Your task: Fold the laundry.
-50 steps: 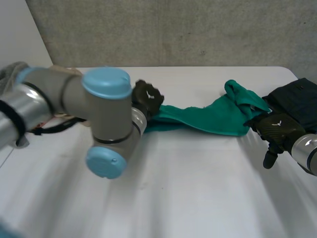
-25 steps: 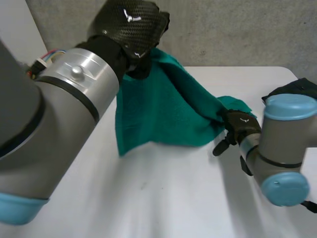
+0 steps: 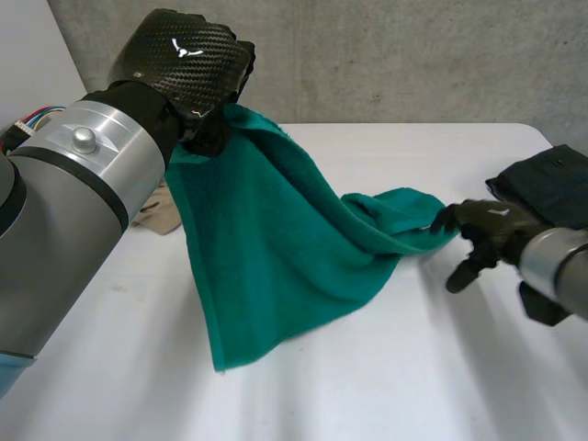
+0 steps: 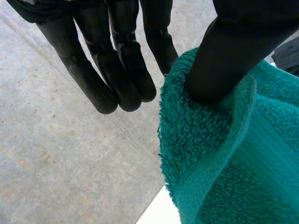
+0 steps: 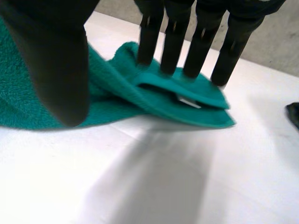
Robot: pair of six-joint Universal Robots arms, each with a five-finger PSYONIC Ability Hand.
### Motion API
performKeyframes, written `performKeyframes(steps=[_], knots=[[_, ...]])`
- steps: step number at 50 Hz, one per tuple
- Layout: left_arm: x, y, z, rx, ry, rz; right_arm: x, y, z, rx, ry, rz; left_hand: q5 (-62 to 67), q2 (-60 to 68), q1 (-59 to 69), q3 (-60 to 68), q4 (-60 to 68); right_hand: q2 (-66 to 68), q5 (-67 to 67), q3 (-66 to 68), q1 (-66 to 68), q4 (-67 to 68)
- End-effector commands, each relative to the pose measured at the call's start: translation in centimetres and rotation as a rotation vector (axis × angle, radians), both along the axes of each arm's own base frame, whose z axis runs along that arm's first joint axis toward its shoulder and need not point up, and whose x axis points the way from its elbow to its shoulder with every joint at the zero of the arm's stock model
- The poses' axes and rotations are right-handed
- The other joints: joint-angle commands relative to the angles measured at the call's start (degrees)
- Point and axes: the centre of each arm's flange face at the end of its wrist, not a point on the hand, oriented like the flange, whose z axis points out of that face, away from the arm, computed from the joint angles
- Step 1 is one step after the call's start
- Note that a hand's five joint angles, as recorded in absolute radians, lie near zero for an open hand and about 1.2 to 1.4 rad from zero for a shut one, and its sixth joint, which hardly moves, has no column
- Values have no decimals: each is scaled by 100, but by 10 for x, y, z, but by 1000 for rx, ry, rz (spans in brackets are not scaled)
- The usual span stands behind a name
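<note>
Left hand (image 3: 188,64), upper left, pinches a towel (image 3: 276,248) corner under its thumb, held high so the cloth hangs open. Right hand (image 3: 487,225), centre right, has straight fingers pinning the opposite end to the surface (image 3: 367,386).

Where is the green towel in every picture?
Head view: the green towel hangs from the raised left hand and stretches across the white table to the right hand.
Left wrist view: the towel is under the left hand's thumb, beside its straight fingers.
Right wrist view: the towel lies on the table at the right hand's fingertips.
Shared landmark: the grey wall behind the table.
</note>
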Motion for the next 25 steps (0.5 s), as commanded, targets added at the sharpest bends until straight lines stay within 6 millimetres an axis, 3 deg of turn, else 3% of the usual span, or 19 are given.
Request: performKeyframes(steps=[1, 9, 14, 16, 18, 21, 25], knots=[[-5, 9, 9, -22, 19, -35, -8, -17, 9, -72, -50, -39, 1393, 1152, 1460, 1197, 1163, -1161, -1195, -1191, -1179, -1287], [-8, 26, 27, -62, 56, -65, 45, -26, -38, -68, -139, 43, 1393, 1152, 1460, 1197, 1163, -559, -592, -589, -577, -684], [-4, 32, 36, -81, 78, -54, 60, -46, -63, -135, -112, 2, 1393, 1152, 1460, 1197, 1163, 301, 267, 271, 282, 175], [0, 33, 41, -92, 89, -42, 64, -52, -70, -156, -103, -13, 1393, 1152, 1460, 1197, 1163, 754, 721, 724, 736, 628], [2, 34, 43, -98, 95, -36, 65, -62, -78, -179, -80, -39, 1393, 1152, 1460, 1197, 1163, 2263, 2230, 2233, 2245, 2138], [7, 32, 44, -101, 97, -19, 56, -76, -78, -217, -32, -104, 1393, 1152, 1460, 1197, 1163, 5641, 5608, 5611, 5623, 5515], [15, 16, 34, -80, 64, 31, 35, -84, -54, -284, 14, -184, 1393, 1152, 1460, 1197, 1163, 5654, 5620, 5624, 5636, 5528]])
